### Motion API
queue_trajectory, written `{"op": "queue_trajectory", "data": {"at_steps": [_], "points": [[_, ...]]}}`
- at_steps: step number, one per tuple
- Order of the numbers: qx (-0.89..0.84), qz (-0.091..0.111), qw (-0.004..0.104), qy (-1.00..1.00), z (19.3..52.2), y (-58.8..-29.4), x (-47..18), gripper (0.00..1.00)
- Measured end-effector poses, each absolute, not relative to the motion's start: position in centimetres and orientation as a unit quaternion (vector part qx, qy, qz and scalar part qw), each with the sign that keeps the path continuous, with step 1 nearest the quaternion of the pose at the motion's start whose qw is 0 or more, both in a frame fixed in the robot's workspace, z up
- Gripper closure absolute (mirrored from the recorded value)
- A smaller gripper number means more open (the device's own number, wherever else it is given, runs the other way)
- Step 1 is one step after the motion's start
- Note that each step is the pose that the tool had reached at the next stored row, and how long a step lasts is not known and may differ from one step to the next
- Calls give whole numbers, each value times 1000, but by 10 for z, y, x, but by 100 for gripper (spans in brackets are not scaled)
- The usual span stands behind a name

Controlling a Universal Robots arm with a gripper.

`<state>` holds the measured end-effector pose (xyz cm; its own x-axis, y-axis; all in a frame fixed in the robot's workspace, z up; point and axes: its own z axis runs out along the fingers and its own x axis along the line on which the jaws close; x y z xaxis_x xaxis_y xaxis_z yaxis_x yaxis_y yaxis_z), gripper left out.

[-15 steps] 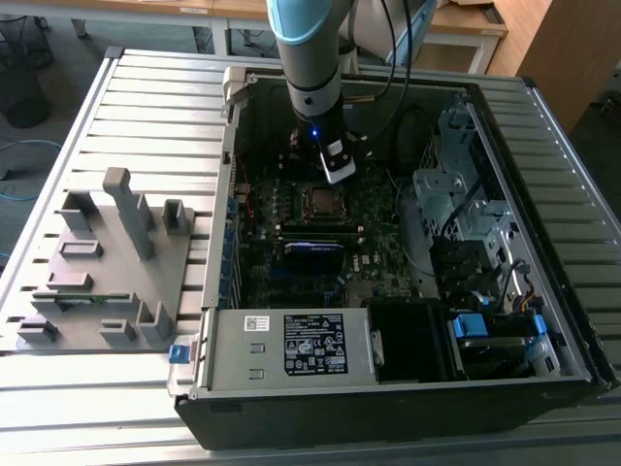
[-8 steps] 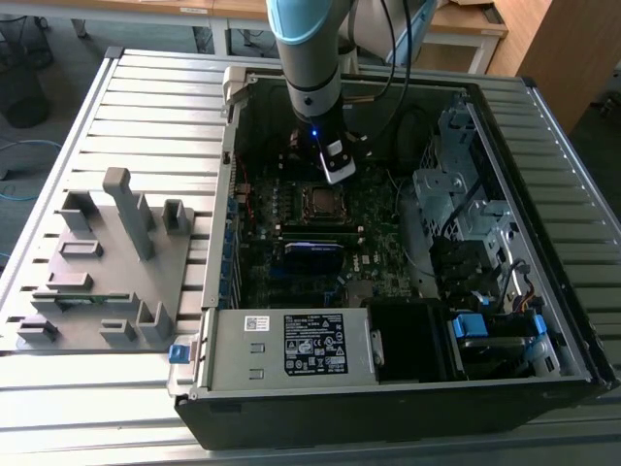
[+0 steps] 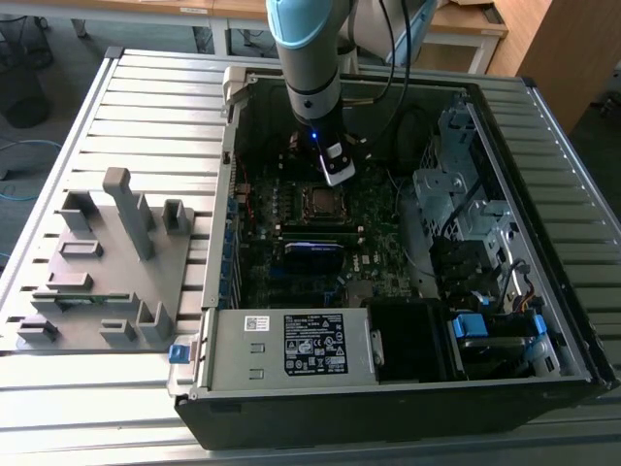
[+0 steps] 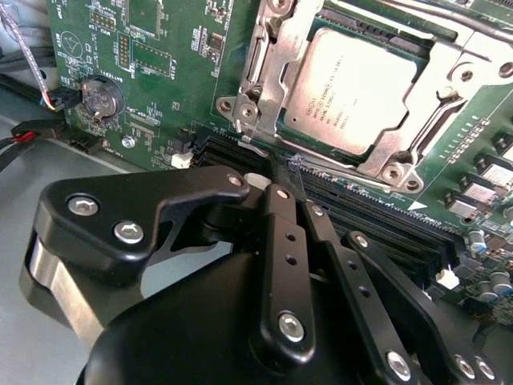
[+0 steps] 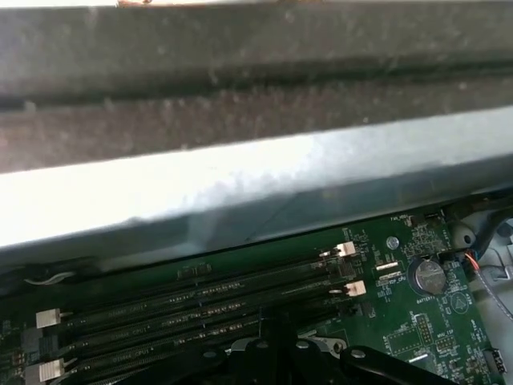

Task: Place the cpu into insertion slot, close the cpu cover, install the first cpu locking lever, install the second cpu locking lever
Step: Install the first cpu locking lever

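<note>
The cpu [image 4: 353, 88] sat flat in the slot [image 4: 238, 110], and the cover [image 4: 398, 144] looked folded down around it, so I'd call the first two steps done. I couldn't pick out the locking levers well enough to say whether either was hooked, so I counted those as left. The gripper [image 4: 284, 180] hung just beside the socket, over the memory slots [image 5: 200, 305]. Its fingers looked drawn together, and I saw nothing between them. Around that were the green board [image 4: 160, 48] with a coin battery [image 4: 103, 96], all inside an open PC case [image 3: 291, 408]. The case lay on a slatted metal table [image 3: 146, 87], with a grey fixture block [image 3: 97, 272] toward the exterior view's left. Wooden desks [image 3: 466, 19] stood behind.
</note>
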<state>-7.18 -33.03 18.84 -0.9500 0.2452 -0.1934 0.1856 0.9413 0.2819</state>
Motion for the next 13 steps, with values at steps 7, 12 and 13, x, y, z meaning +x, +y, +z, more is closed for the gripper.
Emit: {"op": "queue_trajectory", "data": {"at_steps": [7, 12, 13], "points": [[110, 131, 114, 979, 193, -330, -72, 90], [110, 131, 114, 979, 194, -329, -72, 90], [110, 131, 114, 979, 194, -329, -72, 90]]}}
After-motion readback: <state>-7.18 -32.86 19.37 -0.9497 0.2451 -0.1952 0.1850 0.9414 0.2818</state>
